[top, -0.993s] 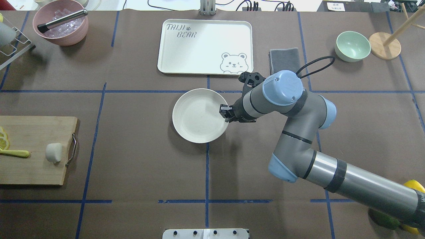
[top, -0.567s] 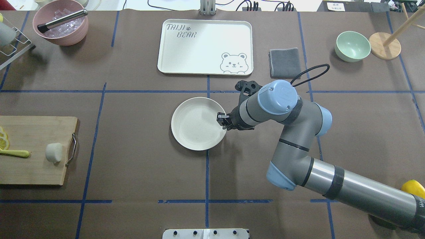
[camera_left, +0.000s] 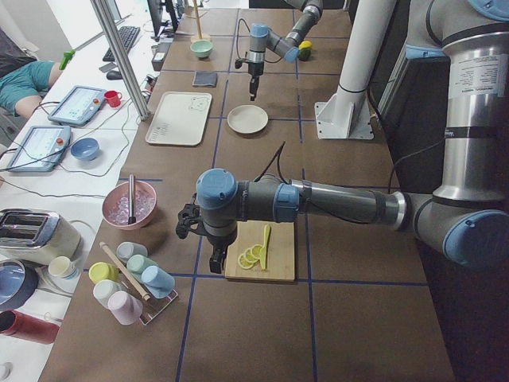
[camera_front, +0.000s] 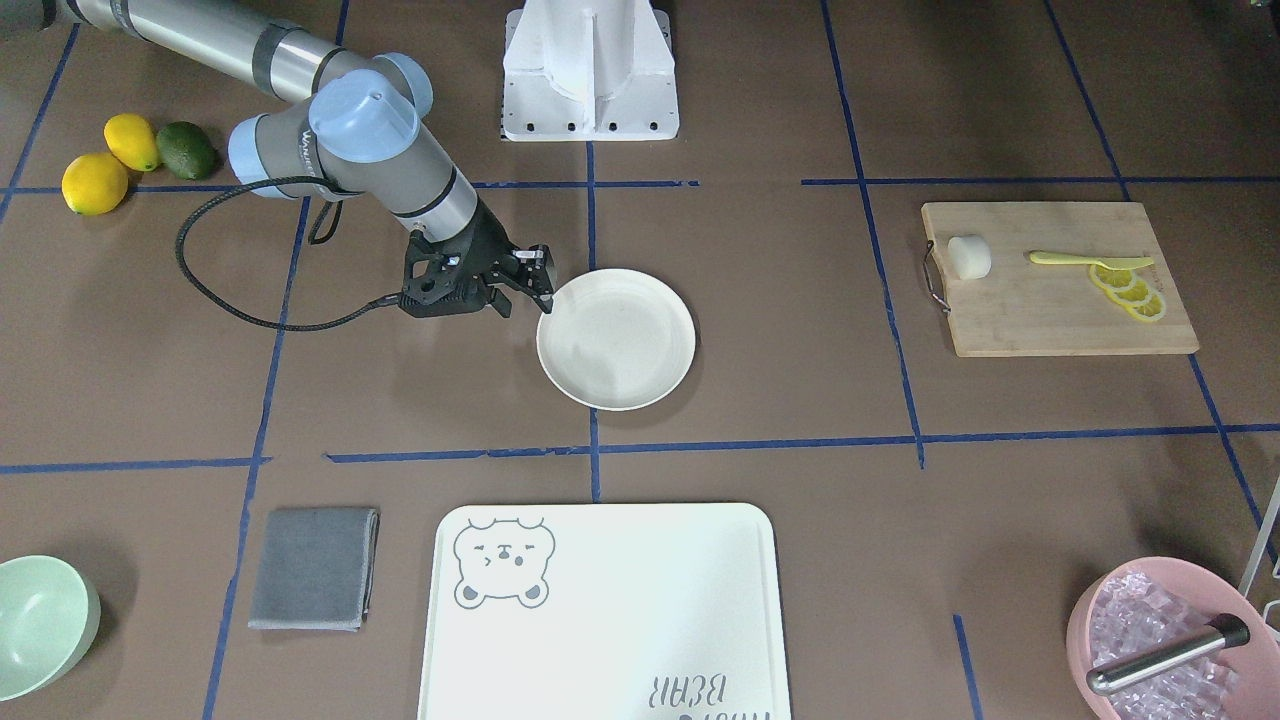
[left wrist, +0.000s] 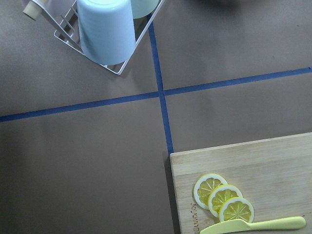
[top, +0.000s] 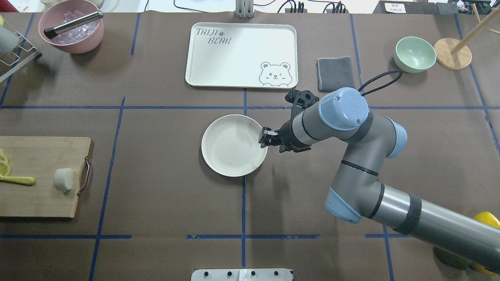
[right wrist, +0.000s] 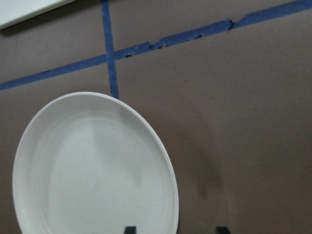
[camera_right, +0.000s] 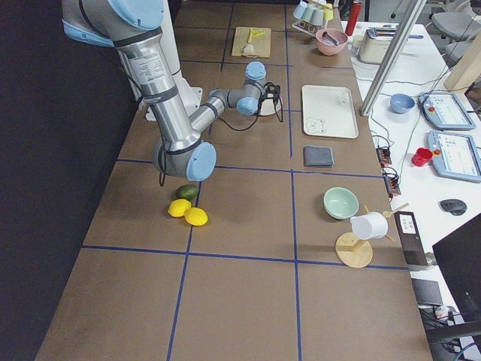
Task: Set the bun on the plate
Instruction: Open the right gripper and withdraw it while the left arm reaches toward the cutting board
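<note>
Table (top: 164, 203) checked across the views; we find the carry not yet started. The right arm (top: 353, 171) reaches to the table's centre. The left arm (camera_left: 342, 203), seen in the left side view only, stretches high over the table's left end. The cutting board (top: 39, 164) sits at the robot's left edge of the table, far from centre. The plate (top: 230, 150) lies flat at centre, holding nothing. The right end effector (top: 266, 137) is at the plate's rim on the robot's right. Its wrist view shows the two fingertips (right wrist: 129, 230) spread, the rim between them, gripping nothing. For the left end effector (camera_left: 215, 267), we cannot tell whether it is parted or closed. Its wrist camera looks down on the board corner with the lemon slices (left wrist: 223, 203), and the bun (top: 63, 179) is outside that view. The bun rests on the board just beside the metal handle (top: 84, 176), untouched.

We judge the step in hand to be letting go of the plate and backing away. The next move calls for the left end effector to shift along the board to the handle end and descend over the bun with jaws wide. It must then close softly on it and carry it to the plate. The right end effector should first clear the rim.
</note>
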Available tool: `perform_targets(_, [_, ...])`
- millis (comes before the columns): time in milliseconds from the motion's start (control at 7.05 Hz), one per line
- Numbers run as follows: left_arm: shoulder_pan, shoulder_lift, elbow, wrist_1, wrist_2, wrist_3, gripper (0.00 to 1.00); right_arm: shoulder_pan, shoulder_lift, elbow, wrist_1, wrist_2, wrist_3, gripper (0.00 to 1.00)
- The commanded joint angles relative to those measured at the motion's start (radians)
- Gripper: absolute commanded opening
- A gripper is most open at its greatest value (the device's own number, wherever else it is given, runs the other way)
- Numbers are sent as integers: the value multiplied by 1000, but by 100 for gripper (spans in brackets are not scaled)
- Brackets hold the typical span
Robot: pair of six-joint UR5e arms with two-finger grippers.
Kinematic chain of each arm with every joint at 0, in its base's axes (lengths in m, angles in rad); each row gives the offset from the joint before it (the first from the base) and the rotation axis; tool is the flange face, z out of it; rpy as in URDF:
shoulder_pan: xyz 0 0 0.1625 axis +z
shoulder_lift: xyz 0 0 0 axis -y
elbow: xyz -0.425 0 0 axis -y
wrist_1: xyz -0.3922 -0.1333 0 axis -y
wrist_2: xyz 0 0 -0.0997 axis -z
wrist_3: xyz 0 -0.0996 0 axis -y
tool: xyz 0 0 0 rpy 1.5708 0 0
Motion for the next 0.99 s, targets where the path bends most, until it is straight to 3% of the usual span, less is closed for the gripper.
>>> perform_targets(0, [27,56,-78,-93,1,-164,100,126,-37,119,-161,104,-13,100])
perform_targets(284, [201,129,-78,-444,12,-546,100,224,-72,210,-278,133,-154,100])
perform_targets(425, [296,140,-83,-556,16,-735,100,250,-104,228,-326,135,-275,100])
perform_targets(851, [598,176,-217,-604,235,-1073,100,362,-170,245,-426,213,-519,100])
